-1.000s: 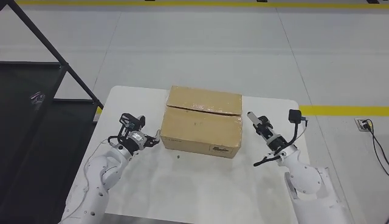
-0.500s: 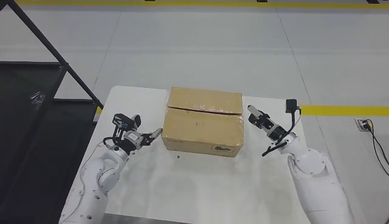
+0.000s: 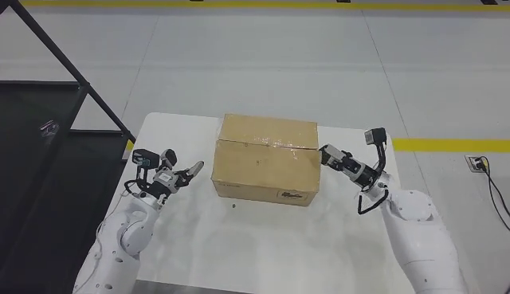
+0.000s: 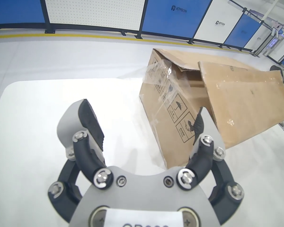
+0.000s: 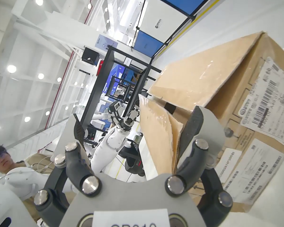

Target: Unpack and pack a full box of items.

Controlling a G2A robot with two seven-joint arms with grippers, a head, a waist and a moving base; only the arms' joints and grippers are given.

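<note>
A brown cardboard box (image 3: 265, 160) stands in the middle of the white table (image 3: 263, 238), its top flaps slightly ajar with loose clear tape on them. My left gripper (image 3: 190, 171) is open just off the box's left end, apart from it; in the left wrist view the left gripper (image 4: 142, 109) faces the box's (image 4: 203, 95) printed end. My right gripper (image 3: 325, 154) is open at the box's right end. In the right wrist view the raised edge of a flap (image 5: 156, 128) stands between the right gripper's (image 5: 136, 116) fingers, beside the labelled end of the box (image 5: 250, 109).
A small dark speck (image 3: 233, 205) lies on the table in front of the box. A black metal frame (image 3: 48, 55) stands off the table's left side. The table's near half is bare white surface.
The left gripper has drawn back to the left, away from the box's left end. The right gripper has moved in and up to the box's right end.
</note>
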